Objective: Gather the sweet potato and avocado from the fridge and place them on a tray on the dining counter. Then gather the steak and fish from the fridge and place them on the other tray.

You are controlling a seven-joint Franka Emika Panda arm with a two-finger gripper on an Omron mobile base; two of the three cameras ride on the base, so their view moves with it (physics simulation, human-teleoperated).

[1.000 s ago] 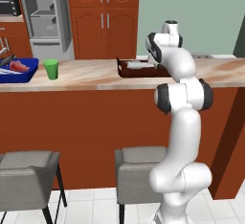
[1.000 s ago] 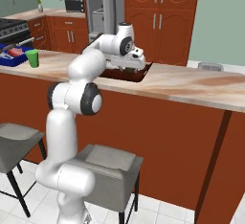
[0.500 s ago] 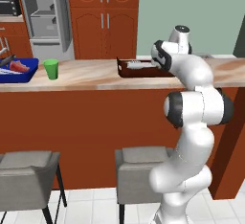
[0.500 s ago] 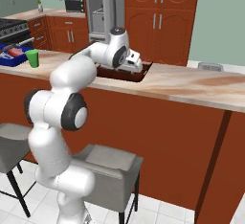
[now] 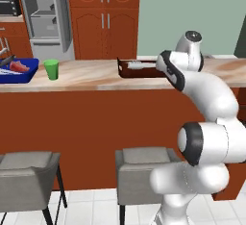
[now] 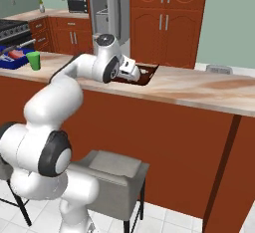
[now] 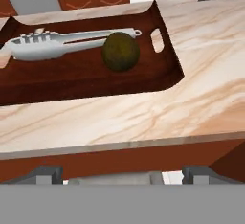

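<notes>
The dark brown tray (image 7: 158, 77) lies on the dining counter (image 7: 143, 117) and holds the dark green avocado (image 7: 120, 50) beside silver tongs (image 7: 57, 43). My gripper (image 7: 125, 174) is open and empty, over the counter's near edge and short of the tray; its hand (image 6: 130, 71) hangs at the tray's (image 6: 149, 75) near side. The sweet potato is out of view. The other tray (image 5: 21, 72), bright blue, sits at the counter's far left with the red steak (image 5: 19, 67) in it. I cannot make out the fish. The fridge (image 5: 45, 17) stands open behind.
A green cup (image 5: 51, 69) stands just right of the blue tray. A small grey item (image 6: 219, 69) rests on the counter's far edge, right of the brown tray. Two grey stools (image 5: 144, 161) (image 5: 29, 166) stand under the counter. Bare marbled top stretches to the right.
The arm has swung its elbow out and the hand has drawn back from over the brown tray toward the counter's near edge. The jaws have stayed open.
</notes>
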